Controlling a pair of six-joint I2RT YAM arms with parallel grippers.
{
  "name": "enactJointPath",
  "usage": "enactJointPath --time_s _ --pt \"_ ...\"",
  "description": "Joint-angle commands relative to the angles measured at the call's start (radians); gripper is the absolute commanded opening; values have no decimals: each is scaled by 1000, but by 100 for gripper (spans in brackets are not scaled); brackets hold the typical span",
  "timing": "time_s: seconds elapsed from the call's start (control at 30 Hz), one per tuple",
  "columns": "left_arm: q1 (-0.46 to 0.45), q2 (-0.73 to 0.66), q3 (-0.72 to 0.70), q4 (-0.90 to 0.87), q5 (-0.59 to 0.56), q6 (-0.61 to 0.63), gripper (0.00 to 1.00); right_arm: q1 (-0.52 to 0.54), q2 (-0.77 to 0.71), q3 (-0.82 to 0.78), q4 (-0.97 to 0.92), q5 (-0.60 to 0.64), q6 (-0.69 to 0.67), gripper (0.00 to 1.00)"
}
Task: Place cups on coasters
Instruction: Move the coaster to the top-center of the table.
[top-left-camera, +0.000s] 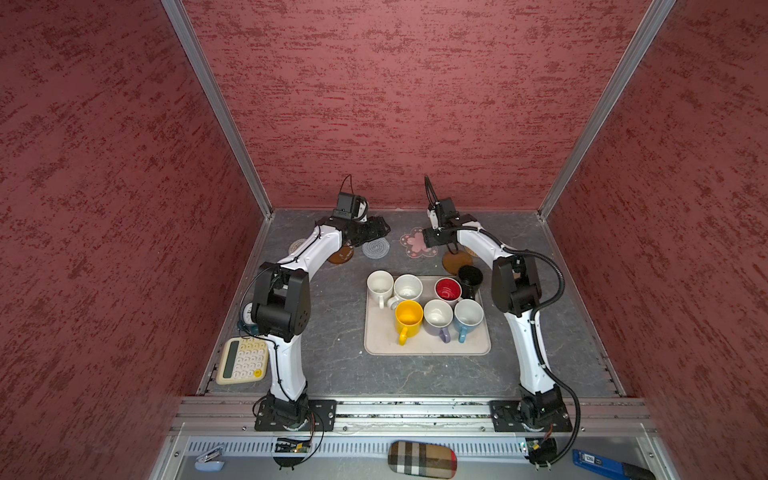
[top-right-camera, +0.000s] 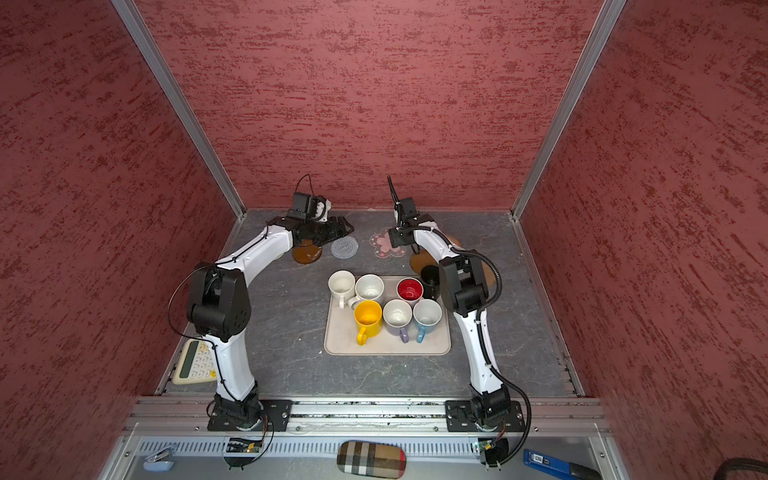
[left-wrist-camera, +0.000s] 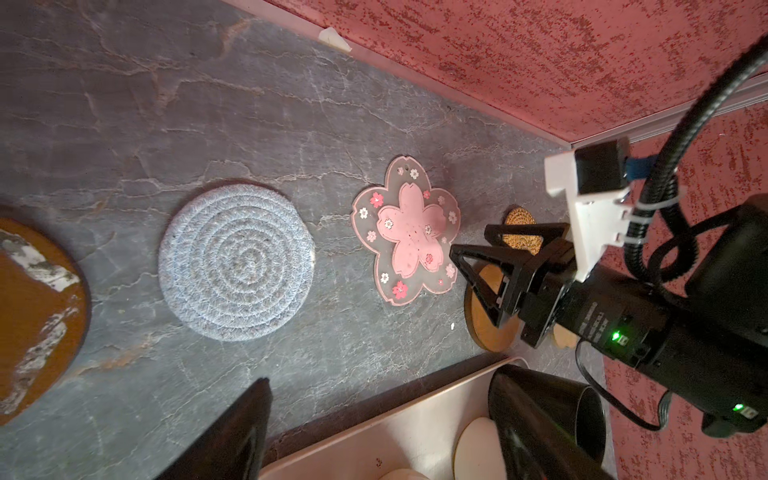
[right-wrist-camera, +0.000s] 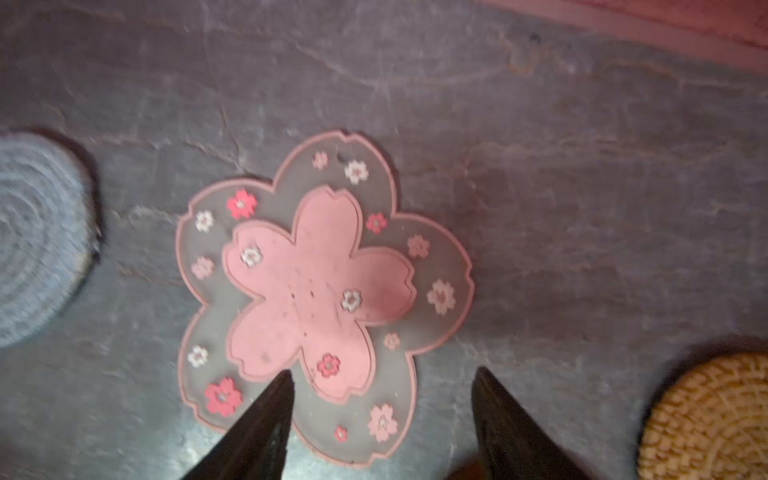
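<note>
Cups (top-right-camera: 368, 318), all seven, stand upright, bunched on tray (top-left-camera: 428, 348) mid-table. Far row, 9 to 3: white cup (top-left-camera: 380, 282), 2nd white cup (top-left-camera: 408, 287), red-inside cup (top-left-camera: 448, 289), and black cup (top-left-camera: 470, 277) at tray's 1 o'clock corner. Near row: yellow cup (top-left-camera: 409, 316), lavender cup (top-left-camera: 438, 315), blue cup (top-left-camera: 468, 313), handles to 6.

Both grippers sit past tray's 12 edge, apart from cups. R gripper (right-wrist-camera: 382, 372): jaws spread, nothing btwn, tips by flower coaster (right-wrist-camera: 324, 291) edge. Black cup is nearest, at its 4. L gripper (top-left-camera: 382, 228), at tray's 11: jaws wide, empty. Grey coaster (top-left-camera: 375, 248) is at its 6, w/ brown disc (top-left-camera: 340, 255) beside.

2nd brown disc (top-left-camera: 457, 262) and rattan coaster (right-wrist-camera: 706, 415) lie on R side. Calculator (top-left-camera: 243, 359) at table's 8. Print on R gripper's body is too small to read.
</note>
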Motion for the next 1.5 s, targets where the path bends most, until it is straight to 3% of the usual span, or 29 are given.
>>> enactJointPath --time_s 0.0,0.1,0.43,0.63,0.87,1.07,1.27,1.47 --pt "-3 -1 14 3 -16 8 84 2 97 117 -65 -3 27 78" --pt "-4 5 17 -2 -17 12 84 2 172 212 -83 8 35 85" --pt "-11 24 26 -7 -15 21 84 5 235 231 -57 -17 52 82" --pt "-13 30 34 -5 -14 21 84 21 192 124 -51 -20 6 80" --pt "-13 40 50 -4 -18 19 84 25 63 -112 52 -76 -30 79" --pt "-12 37 46 -3 -21 16 84 31 31 -179 89 -124 -17 78" --pt "-12 23 65 -14 -23 18 84 29 -6 -69 55 -78 -2 83" --pt "-25 6 89 -17 -32 35 84 24 -27 118 -97 -58 53 89"
